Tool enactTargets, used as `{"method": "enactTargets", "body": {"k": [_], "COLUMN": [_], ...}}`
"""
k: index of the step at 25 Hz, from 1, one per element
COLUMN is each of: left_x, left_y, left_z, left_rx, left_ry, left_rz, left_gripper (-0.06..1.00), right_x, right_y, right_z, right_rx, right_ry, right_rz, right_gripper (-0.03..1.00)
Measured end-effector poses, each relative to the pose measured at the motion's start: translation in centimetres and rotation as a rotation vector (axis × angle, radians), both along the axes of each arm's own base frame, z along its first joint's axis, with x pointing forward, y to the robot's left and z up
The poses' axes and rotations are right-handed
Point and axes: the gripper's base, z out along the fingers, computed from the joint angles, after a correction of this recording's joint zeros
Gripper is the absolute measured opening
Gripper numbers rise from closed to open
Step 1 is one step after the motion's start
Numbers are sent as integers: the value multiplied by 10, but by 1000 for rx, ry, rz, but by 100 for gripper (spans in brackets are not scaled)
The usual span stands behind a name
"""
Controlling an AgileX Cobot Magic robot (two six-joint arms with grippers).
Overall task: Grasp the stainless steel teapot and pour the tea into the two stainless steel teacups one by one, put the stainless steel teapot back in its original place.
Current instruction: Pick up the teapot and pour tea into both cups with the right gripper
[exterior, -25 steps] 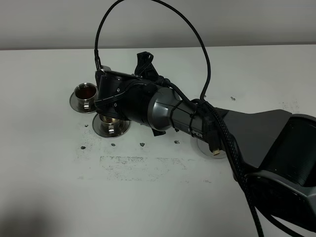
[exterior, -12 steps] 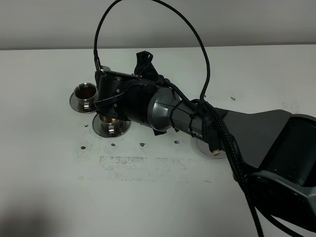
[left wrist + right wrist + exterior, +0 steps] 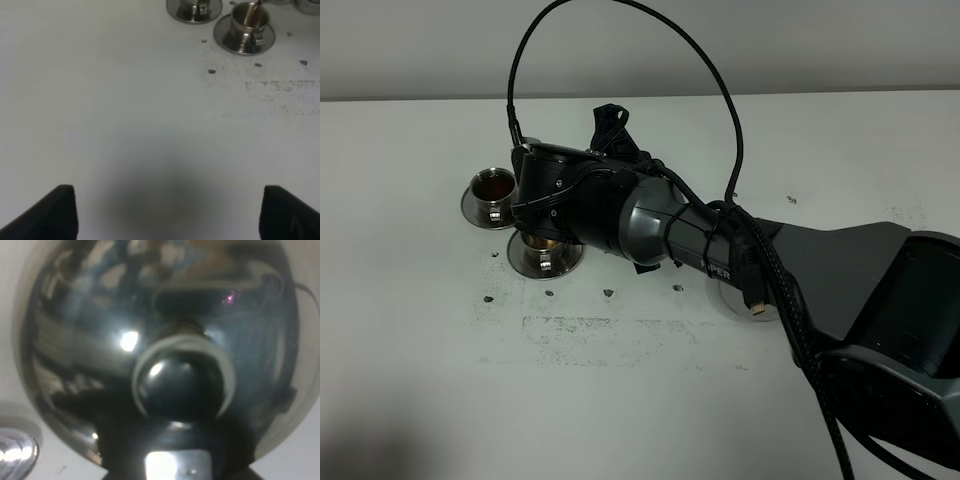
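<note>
Steel teapot (image 3: 165, 340) above near teacup (image 3: 545, 256) — far teacup (image 3: 493, 190) holds tea.

The right arm (image 3: 670, 225) is a fat barrel, glossy black at its 9 o'clock end and grey mid-way, with white lettering (image 3: 720, 268). A thin black cable (image 3: 620, 30) loops at 12 o'clock, and a braided cable (image 3: 775, 285) trails toward 5. The left fingers (image 3: 62, 212) are matte black.
</note>
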Motion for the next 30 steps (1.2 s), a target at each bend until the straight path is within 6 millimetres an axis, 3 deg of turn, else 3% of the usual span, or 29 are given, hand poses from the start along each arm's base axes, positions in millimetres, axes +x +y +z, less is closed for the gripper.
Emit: {"method": "enactTargets", "body": {"k": [30], "left_x": [0], "left_y": [0], "left_z": [0], "left_rx": [0], "left_ry": [0], "left_rz": [0], "left_gripper": [72], "right_x": [3], "right_y": [-1], "right_z": [3], "right_rx": [-68], "right_ry": [-27], "right_rz": [52], "right_gripper": [17]}}
